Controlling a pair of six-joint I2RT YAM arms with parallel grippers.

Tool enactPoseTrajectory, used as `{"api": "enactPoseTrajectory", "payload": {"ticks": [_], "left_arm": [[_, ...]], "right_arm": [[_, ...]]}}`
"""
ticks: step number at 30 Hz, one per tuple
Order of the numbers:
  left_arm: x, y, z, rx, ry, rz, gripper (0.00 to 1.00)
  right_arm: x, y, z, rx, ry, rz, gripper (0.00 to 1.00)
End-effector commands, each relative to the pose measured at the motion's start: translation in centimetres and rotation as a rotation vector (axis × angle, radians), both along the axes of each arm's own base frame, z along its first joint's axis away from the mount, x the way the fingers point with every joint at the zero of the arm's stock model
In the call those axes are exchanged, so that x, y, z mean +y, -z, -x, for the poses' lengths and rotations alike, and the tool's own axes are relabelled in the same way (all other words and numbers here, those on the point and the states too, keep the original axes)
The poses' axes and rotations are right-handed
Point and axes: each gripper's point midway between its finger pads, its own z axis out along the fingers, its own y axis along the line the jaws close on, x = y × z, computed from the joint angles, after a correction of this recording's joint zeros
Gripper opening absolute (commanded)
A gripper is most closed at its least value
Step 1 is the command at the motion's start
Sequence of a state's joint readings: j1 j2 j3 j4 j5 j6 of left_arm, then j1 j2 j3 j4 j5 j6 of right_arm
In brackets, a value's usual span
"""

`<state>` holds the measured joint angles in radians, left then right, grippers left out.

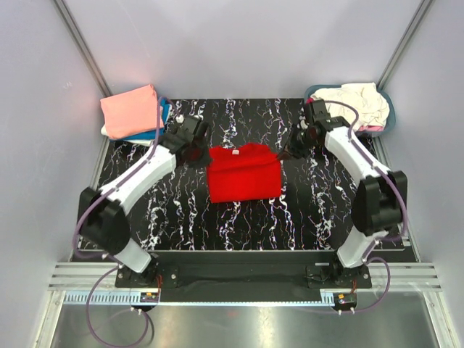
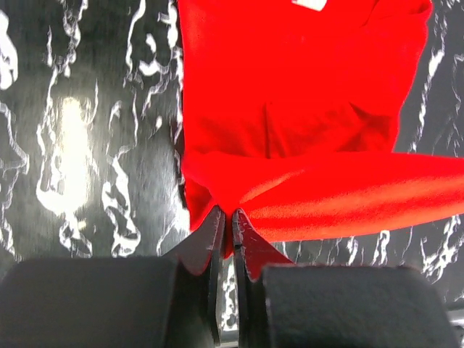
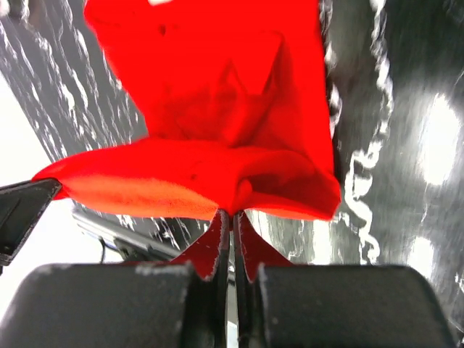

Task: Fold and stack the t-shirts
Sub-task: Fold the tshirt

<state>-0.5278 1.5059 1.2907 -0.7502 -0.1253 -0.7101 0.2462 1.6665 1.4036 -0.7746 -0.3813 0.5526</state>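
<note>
**Red t-shirt pinched at both near corners**

Red t-shirt (image 1: 244, 172), partly folded, at mid-worktop, near edge raised off the rest. Pinched at its near-left corner by the left jaws, closed tight on the cloth. Gripped at its near-right corner by the right jaws, likewise shut on a red fold. Beneath it, black worktop (image 1: 304, 217) veined with white, glossy under lamp glare. Beyond the shirt to the far left, a folded stack: salmon-pink t-shirt (image 1: 130, 109) over a blue t-shirt (image 1: 145, 135). To its far right, grey-blue basket (image 1: 389, 116) heaped with cream and white t-shirts (image 1: 359, 101). All round, pale grey walls and slanting metal posts (image 1: 80, 43). Nearer than the shirt, metal rails (image 1: 80, 279) and both arm bases.
</note>
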Motion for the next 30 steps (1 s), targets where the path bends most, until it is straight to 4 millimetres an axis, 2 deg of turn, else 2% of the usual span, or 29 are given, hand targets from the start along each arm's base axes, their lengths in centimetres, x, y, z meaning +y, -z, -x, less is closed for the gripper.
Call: {"api": "enactPoseTrajectory", "payload": {"ticks": [1, 2, 3, 4, 5, 6, 7, 8, 9, 10, 11, 12, 13, 14, 16, 17, 19, 20, 21, 22, 23, 24, 25, 26, 27, 28, 30], "left_arm": [[-0.3, -0.9, -5.1, -0.049, 0.023, 0.016, 0.08], [-0.3, 1.7, -6.5, 0.009, 0.026, -0.013, 0.08], [-0.5, 0.7, -8.9, -0.011, 0.023, 0.021, 0.07], [-0.2, 1.7, -9.6, 0.029, 0.017, 0.011, 0.06], [0.3, 5.1, -11.0, 0.106, 0.003, -0.011, 0.05], [-0.3, 4.4, -13.0, 0.084, 0.01, 0.02, 0.05], [-0.6, 5.4, -13.8, 0.109, 0.024, 0.041, 0.05], [-0.1, 8.7, -14.7, 0.173, 0.008, 0.032, 0.05], [-0.2, 8.5, -16.2, 0.157, 0.004, 0.05, 0.05], [-0.4, 9.5, -16.7, 0.181, 0.01, 0.072, 0.05], [0.1, 12.3, -17.2, 0.227, 0.0, 0.073, 0.05], [-0.1, 12.1, -18.3, 0.212, 0.007, 0.098, 0.05], [0.0, 12.8, -18.8, 0.218, 0.011, 0.106, 0.05], [0.8, 14.8, -19.1, 0.253, -0.005, 0.105, 0.06], [1.0, 15.1, -20.1, 0.243, -0.009, 0.129, 0.08], [1.2, 15.8, -20.3, 0.247, -0.009, 0.135, 0.18], [1.5, 15.8, -21.0, 0.227, -0.004, 0.151, 0.28], [1.7, 15.7, -21.1, 0.222, -0.004, 0.154, 0.34], [2.0, 15.6, -21.3, 0.219, -0.009, 0.157, 0.48], [2.1, 15.2, -21.4, 0.213, -0.009, 0.165, 0.53], [2.2, 14.0, -21.7, 0.191, -0.008, 0.173, 0.6], [2.3, 13.4, -21.7, 0.18, -0.007, 0.177, 0.7], [2.3, 12.5, -21.9, 0.163, -0.007, 0.178, 0.87], [2.4, 10.5, -22.2, 0.126, -0.01, 0.185, 0.94], [2.3, 9.7, -22.1, 0.115, -0.005, 0.195, 0.99], [2.3, 8.0, -22.2, 0.088, -0.002, 0.202, 0.99], [2.8, 7.0, -21.8, 0.084, -0.012, 0.19, 0.99]], "right_arm": [[-1.0, 0.4, -5.7, -0.043, 0.059, 0.03, 0.0], [-1.0, 0.7, -7.0, -0.037, 0.076, 0.019, 0.0], [-0.8, 1.0, -8.2, -0.034, 0.08, 0.012, 0.0], [-0.4, 1.8, -10.8, -0.035, 0.081, 0.011, 0.0], [-0.4, 2.4, -11.6, -0.01, 0.083, 0.017, 0.0], [-0.3, 3.2, -12.6, 0.006, 0.086, 0.022, 0.0], [0.0, 4.5, -15.0, 0.01, 0.087, 0.019, 0.0], [0.2, 5.5, -15.6, 0.035, 0.083, 0.017, 0.0], [0.7, 6.0, -16.5, 0.042, 0.069, -0.013, 0.0], [0.9, 7.4, -18.5, 0.033, 0.067, -0.026, 0.0], [0.8, 8.1, -19.1, 0.042, 0.064, -0.033, 0.0], [1.1, 8.6, -19.6, 0.046, 0.048, -0.066, 0.0], [1.3, 10.0, -20.6, 0.049, 0.042, -0.086, 0.02], [1.3, 10.3, -21.3, 0.036, 0.04, -0.114, 0.07], [1.6, 11.6, -21.7, 0.042, 0.035, -0.159, 0.25], [1.4, 11.7, -22.3, 0.027, 0.043, -0.173, 0.33], [1.2, 12.5, -22.3, 0.037, 0.049, -0.182, 0.45], [1.3, 12.3, -22.9, 0.005, 0.045, -0.192, 0.56], [1.4, 12.1, -22.9, -0.007, 0.037, -0.202, 0.62], [1.3, 11.6, -23.0, -0.021, 0.036, -0.202, 0.7], [1.1, 11.1, -23.4, -0.044, 0.041, -0.202, 0.76], [1.0, 10.4, -23.6, -0.061, 0.044, -0.203, 0.8], [0.9, 9.0, -23.8, -0.085, 0.051, -0.205, 0.86], [0.8, 7.9, -24.3, -0.112, 0.067, -0.208, 0.91], [0.7, 5.3, -24.5, -0.158, 0.068, -0.214, 0.93], [0.5, 4.5, -24.5, -0.173, 0.075, -0.21, 0.94], [0.2, 2.5, -24.0, -0.203, 0.088, -0.197, 0.96]]}}
